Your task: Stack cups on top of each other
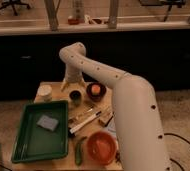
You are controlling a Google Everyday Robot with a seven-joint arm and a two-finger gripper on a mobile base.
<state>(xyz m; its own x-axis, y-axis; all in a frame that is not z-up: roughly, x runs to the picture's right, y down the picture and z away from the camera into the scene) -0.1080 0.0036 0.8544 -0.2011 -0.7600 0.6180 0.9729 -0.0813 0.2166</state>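
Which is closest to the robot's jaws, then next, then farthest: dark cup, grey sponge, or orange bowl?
Gripper at the table's back, jaws open.
1. Small dark brown cup, just in front.
2. Grey square sponge, in the green tray, left.
3. Round orange bowl, front edge.
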